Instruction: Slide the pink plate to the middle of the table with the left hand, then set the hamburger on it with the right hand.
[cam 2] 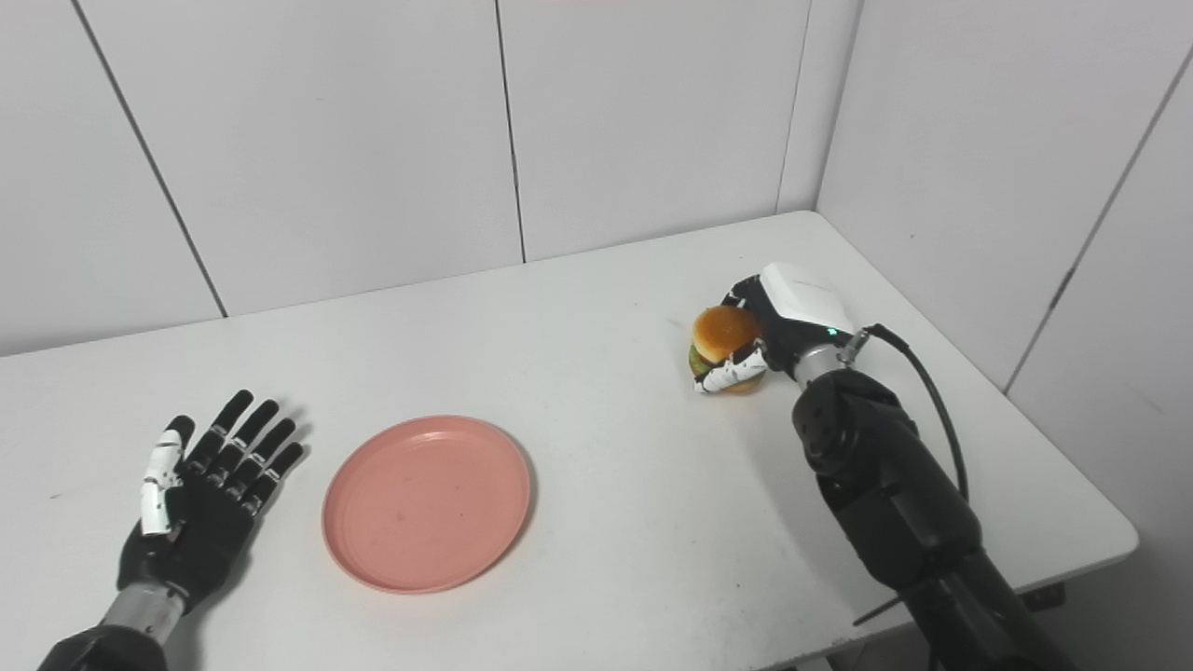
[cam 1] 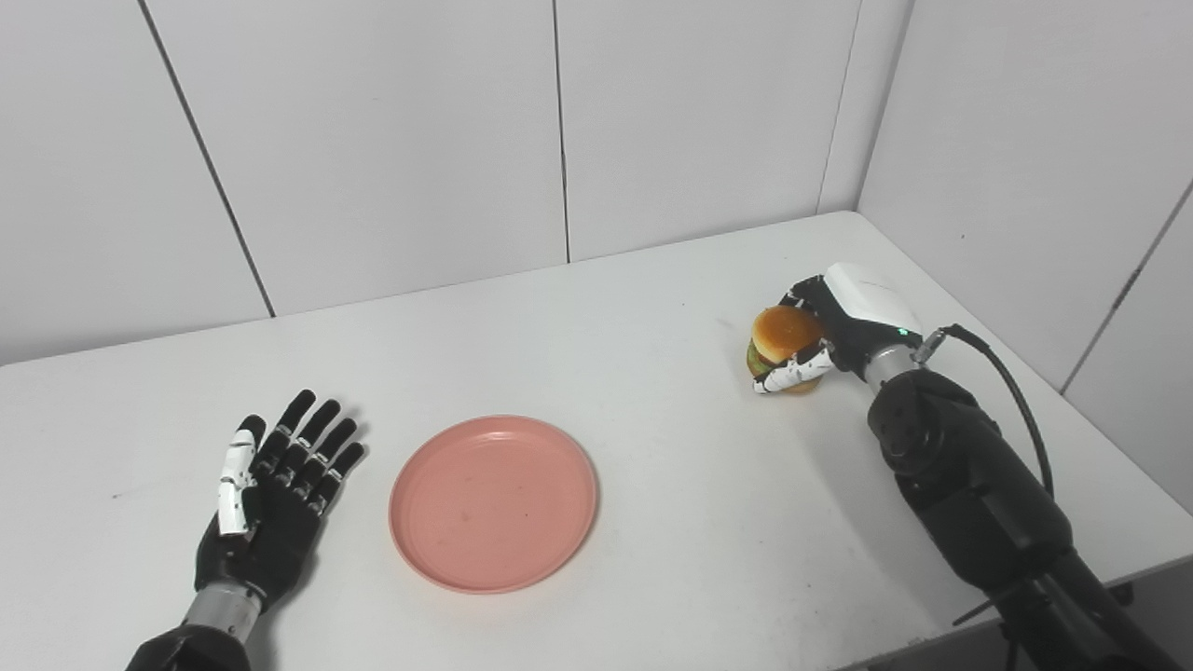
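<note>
Right hand (cam 1: 834,331) wrapped around the hamburger (cam 1: 783,347) near the table's far right corner, thumb (cam 1: 792,373) across the front, other fingers behind the bun; hard to say whether the burger rests on the table (cam 1: 652,308) or is already a touch off it. Left hand (cam 1: 270,494) flat on the tabletop, fingers spread, holding nothing, just beside the pink plate (cam 1: 494,503) but apart from it. Plate lying upright and bare, roughly mid-table though a little left of centre and toward the near edge. Sliding step apparently finished, judging by plate position and the released left hand. Burger gripped; carry across to the plate and set-down not yet done
</note>
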Controlling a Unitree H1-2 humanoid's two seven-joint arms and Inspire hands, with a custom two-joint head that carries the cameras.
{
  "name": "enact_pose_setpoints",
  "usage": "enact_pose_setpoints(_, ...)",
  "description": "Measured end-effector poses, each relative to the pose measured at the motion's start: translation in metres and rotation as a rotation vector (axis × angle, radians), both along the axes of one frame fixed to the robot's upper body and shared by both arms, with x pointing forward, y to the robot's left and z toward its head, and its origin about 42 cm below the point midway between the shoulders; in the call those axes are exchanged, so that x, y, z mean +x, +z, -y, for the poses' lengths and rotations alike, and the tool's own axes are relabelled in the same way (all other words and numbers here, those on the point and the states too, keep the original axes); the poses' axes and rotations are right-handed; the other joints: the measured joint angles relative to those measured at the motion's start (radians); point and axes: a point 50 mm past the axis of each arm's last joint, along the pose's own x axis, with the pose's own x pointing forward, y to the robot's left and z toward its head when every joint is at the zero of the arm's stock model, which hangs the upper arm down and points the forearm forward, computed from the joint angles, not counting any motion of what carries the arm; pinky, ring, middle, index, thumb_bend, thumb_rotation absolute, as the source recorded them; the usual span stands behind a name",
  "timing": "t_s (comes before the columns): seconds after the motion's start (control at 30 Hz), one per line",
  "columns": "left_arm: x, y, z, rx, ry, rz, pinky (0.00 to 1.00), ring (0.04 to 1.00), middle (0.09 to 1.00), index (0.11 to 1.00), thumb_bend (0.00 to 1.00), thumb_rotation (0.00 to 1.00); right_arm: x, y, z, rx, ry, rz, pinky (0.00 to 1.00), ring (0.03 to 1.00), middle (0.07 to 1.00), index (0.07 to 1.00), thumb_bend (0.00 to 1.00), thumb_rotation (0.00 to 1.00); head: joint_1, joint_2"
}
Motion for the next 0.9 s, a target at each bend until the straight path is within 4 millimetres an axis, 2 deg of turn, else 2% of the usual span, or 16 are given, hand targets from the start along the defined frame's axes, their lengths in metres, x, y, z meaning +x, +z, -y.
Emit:
enact_pose_setpoints(0.23, -0.001, 0.002, 0.014, -0.007, 0.013, -0.005, 0.92, 0.908, 0.911, 0.901, 0.35, 1.00, -0.006, 0.020, -0.017, -0.008, 0.070, 0.073, 0.29, 0.368, 0.433, 0.485, 0.51, 0.14, 0.080, 0.008)
enact_pose_setpoints(0.33, -0.003, 0.003, 0.024, -0.004, 0.015, -0.009, 0.91, 0.905, 0.910, 0.903, 0.36, 1.00, -0.004, 0.029, -0.033, -0.013, 0.123, 0.095, 0.27, 0.354, 0.425, 0.484, 0.51, 0.13, 0.149, 0.017)
enact_pose_setpoints(0.37, -0.003, 0.004, 0.027, -0.004, 0.013, -0.011, 0.91, 0.905, 0.911, 0.904, 0.36, 1.00, -0.002, 0.033, -0.041, -0.010, 0.144, 0.106, 0.27, 0.353, 0.423, 0.484, 0.51, 0.13, 0.149, 0.017)
enact_pose_setpoints(0.5, -0.004, 0.006, 0.041, -0.012, 0.014, -0.020, 0.90, 0.905, 0.912, 0.904, 0.35, 1.00, 0.004, 0.045, -0.071, 0.001, 0.227, 0.149, 0.24, 0.319, 0.400, 0.484, 0.51, 0.13, 0.225, 0.025)
enact_pose_setpoints(0.57, -0.004, 0.006, 0.043, -0.005, 0.013, -0.020, 0.90, 0.902, 0.910, 0.904, 0.35, 1.00, 0.005, 0.045, -0.089, 0.011, 0.265, 0.152, 0.22, 0.298, 0.377, 0.483, 0.51, 0.13, 0.226, 0.025)
enact_pose_setpoints(0.67, -0.005, 0.005, 0.047, -0.003, 0.010, -0.022, 0.89, 0.893, 0.907, 0.903, 0.35, 1.00, 0.006, 0.038, -0.113, 0.035, 0.320, 0.133, 0.21, 0.293, 0.368, 0.482, 0.51, 0.13, 0.273, 0.031)
enact_pose_setpoints(0.9, -0.005, 0.005, 0.061, 0.004, 0.014, -0.028, 0.89, 0.888, 0.901, 0.894, 0.35, 1.00, 0.004, 0.034, -0.156, 0.068, 0.429, 0.131, 0.21, 0.292, 0.375, 0.483, 0.51, 0.13, 0.331, 0.040)
